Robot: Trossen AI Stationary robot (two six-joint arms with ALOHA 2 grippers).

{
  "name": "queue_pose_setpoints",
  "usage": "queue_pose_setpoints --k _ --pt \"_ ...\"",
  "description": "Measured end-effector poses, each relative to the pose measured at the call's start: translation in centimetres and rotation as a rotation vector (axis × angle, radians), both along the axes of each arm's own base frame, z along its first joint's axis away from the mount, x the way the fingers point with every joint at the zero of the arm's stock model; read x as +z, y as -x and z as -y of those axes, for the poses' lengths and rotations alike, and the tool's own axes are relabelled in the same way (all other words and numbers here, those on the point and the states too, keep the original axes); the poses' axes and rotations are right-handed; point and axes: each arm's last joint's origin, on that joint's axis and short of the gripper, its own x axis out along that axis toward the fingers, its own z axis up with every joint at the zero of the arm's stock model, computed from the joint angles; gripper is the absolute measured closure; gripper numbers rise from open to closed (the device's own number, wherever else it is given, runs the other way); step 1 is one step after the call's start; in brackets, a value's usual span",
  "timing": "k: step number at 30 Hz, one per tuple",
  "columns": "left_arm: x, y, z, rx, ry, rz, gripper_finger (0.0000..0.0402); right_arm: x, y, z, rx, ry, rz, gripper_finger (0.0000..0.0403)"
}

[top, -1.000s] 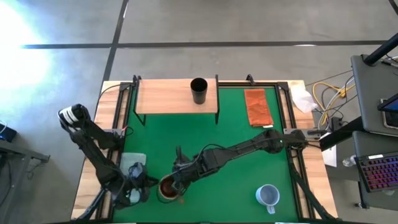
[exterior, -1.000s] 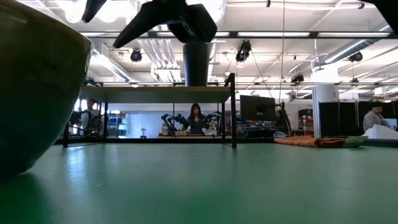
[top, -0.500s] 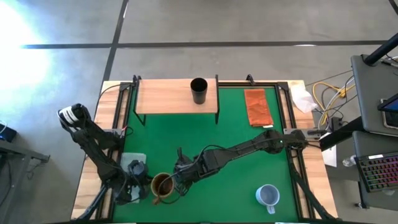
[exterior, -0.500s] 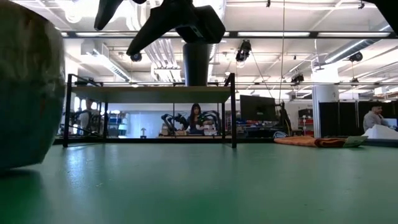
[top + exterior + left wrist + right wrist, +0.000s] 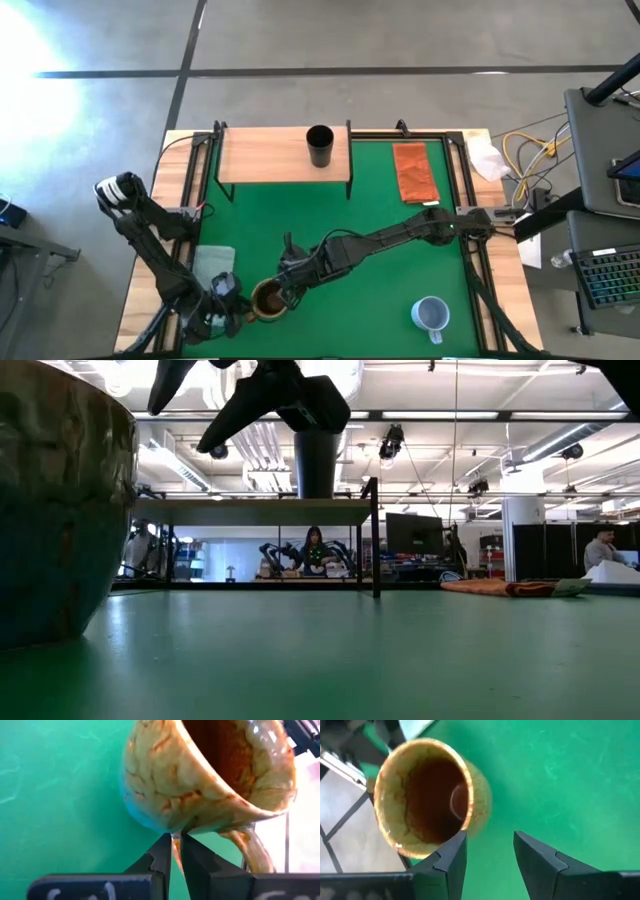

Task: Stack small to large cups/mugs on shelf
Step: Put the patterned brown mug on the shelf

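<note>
The brown-mustard mug (image 5: 266,298) stands mouth up on the green mat near the table's front edge; it fills the left of the low view (image 5: 55,510). My left gripper (image 5: 235,308) is at its left side, shut on its handle. My right gripper (image 5: 288,290) is open just right of the mug and above it, looking down into it (image 5: 427,795). The small black cup (image 5: 320,146) stands on the wooden shelf (image 5: 260,155) at the far side. The pale blue-grey mug (image 5: 430,313) stands at the near right. My left gripper pinches the near side of the mug's handle loop (image 5: 175,851) between its two fingertips, low on the mug's wall. The fingers come at a slant from the table's left. The mug's base is down at the mat in the low view. My right gripper has one finger (image 5: 451,857) beside the mug's rim; I cannot tell whether it touches.
An orange cloth (image 5: 415,172) lies on the mat right of the shelf. A pale cloth (image 5: 212,262) lies at the left edge beside my left arm. The middle of the green mat (image 5: 390,280) is bare.
My left gripper has moved toward the near edge and in against the mug's left side. The mug has shifted a little toward the table's left and then back, staying mouth up. My right gripper has stayed close over the mug.
</note>
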Motion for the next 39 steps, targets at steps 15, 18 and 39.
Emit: queue_pose_setpoints --k 15,18,39 --pt "-1.1 -2.7 4.2 -0.055 0.009 0.097 0.0375 0.0 -0.7 2.3 -0.018 0.027 0.001 0.0248" --pt "-1.3 -3.3 4.2 -0.048 0.006 0.118 0.0375 0.0 -0.8 2.8 -0.025 0.013 -0.003 0.0248" --pt "-2.0 -3.7 1.6 -0.01 -0.109 0.143 0.0375 0.0 0.0 0.3 -0.05 0.007 -0.007 0.0246"
